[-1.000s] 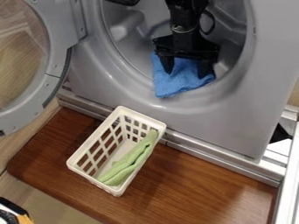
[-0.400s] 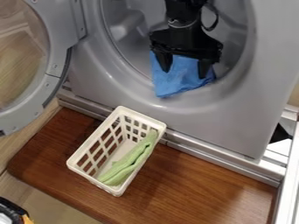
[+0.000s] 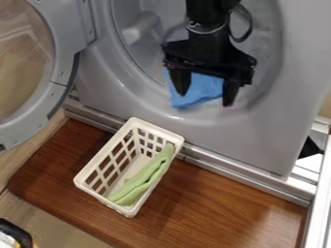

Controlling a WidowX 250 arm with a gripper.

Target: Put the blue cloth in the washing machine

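The gripper [image 3: 205, 90] is open, its fingers [image 3: 181, 84] spread wide around the visible part of the blue cloth [image 3: 199, 88]. The cloth lies bunched at the lower lip [image 3: 181, 112] of the washer [image 3: 275, 131], partly hidden behind the gripper. Whether the two touch, I cannot tell.

The main danger now looks like the cloth's place: it sits at the very edge of the opening, and its near corner points outward. If more of its weight hangs on the outer side than the inner, it could slide down the smooth front and drop towards the basket [image 3: 105, 149] or the wooden board [image 3: 226, 203]. A fingertip caught in the fabric would do the same — pulling back would drag the cloth out with it. Pushing it in with spread fingers might only fold the middle and leave the edge on the lip, where the door [image 3: 61, 72] could pinch it. The placing seems nearly done; a low nudge inward, then a straight, clear retreat, looks safest. The green cloth [image 3: 145, 177] lies in the basket, well apart.
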